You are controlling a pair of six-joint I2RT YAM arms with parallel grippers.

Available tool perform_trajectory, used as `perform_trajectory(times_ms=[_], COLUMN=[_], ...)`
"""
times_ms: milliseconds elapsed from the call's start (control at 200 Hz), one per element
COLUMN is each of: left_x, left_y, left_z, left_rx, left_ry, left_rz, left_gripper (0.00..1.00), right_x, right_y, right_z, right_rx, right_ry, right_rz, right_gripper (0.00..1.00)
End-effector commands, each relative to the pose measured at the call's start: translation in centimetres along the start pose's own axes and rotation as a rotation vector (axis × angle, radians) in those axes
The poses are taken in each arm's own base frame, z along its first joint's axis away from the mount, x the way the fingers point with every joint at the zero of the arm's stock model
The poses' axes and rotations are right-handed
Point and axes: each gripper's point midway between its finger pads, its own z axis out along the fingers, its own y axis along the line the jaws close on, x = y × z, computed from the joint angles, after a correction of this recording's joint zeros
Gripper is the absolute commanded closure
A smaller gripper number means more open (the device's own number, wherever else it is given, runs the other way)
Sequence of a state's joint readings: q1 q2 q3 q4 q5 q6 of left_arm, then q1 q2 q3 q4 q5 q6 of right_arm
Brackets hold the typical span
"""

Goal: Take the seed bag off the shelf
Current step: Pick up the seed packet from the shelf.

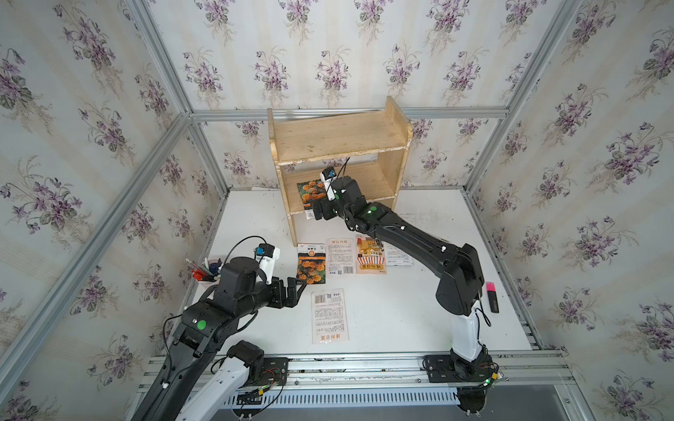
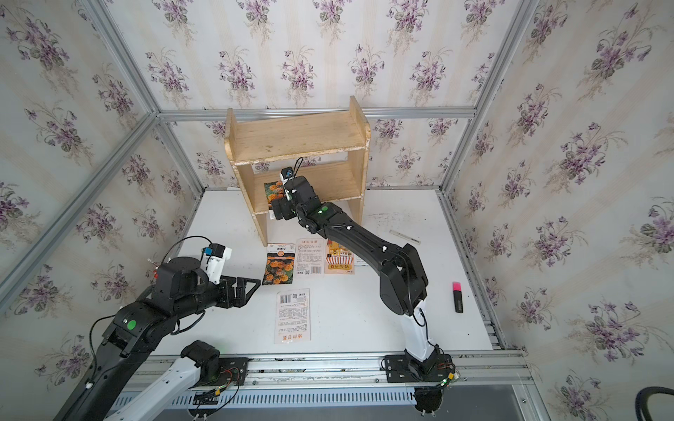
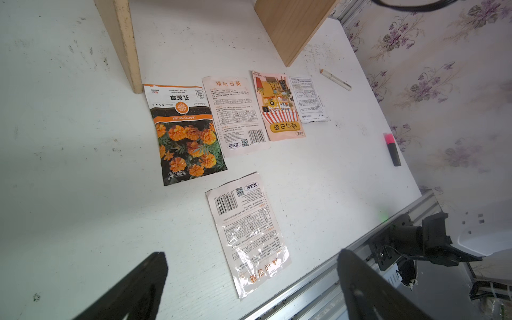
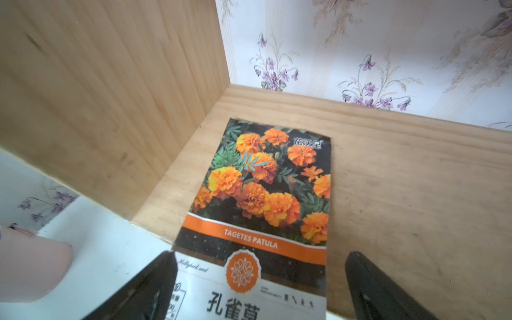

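Seed bag [image 4: 266, 180] on shelf [image 4: 401, 180] overhangs its edge, between spread jaws of right tool [image 4: 260, 256].

Six seed bags [image 1: 311, 264] (one shelved), one shelf [image 1: 339, 138].

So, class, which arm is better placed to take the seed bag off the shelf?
Right: the open right gripper flanks the seed bag overhanging the shelf; the left gripper hovers over the table.
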State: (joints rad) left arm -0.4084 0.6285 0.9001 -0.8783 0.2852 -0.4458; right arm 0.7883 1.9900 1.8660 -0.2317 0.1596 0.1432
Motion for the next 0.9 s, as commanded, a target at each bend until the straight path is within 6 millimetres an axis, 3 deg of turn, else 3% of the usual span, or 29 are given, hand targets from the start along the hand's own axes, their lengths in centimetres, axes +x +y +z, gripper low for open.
perform_trajectory(times_ms=[0, 145, 355, 614, 894], left_x=[-0.5, -0.5, -0.7, -0.7, -0.6], left_y=[-0.2, -0.3, -0.6, -0.9, -0.8], left_z=[0.0, -0.1, -0.4, -0.1, -0.1], left_rx=[0.010, 0.015, 0.043, 0.058, 0.055], left_ry=[-0.021, -0.031, -0.076, -0.064, -0.057], left_rz=[0.008, 0.022, 0.061, 0.040, 0.032], left_gripper=[0.00, 0.00, 0.00, 0.00, 0.00], right_x=[-0.6, -0.3, 1.4, 2.9, 3.4], right_y=[-1.4, -4.5, -6.6, -4.9, -3.8], right_z=[-1.2, -3.1, -5.1, -5.9, -3.6], right_rx=[-0.037, -0.103, -0.220, -0.337, -0.422], right_ry=[0.000, 0.008, 0.023, 0.049, 0.077], right_rz=[0.137, 0.306, 0.481, 0.568, 0.642], right_gripper=[0.01, 0.03, 0.06, 0.12, 0.12])
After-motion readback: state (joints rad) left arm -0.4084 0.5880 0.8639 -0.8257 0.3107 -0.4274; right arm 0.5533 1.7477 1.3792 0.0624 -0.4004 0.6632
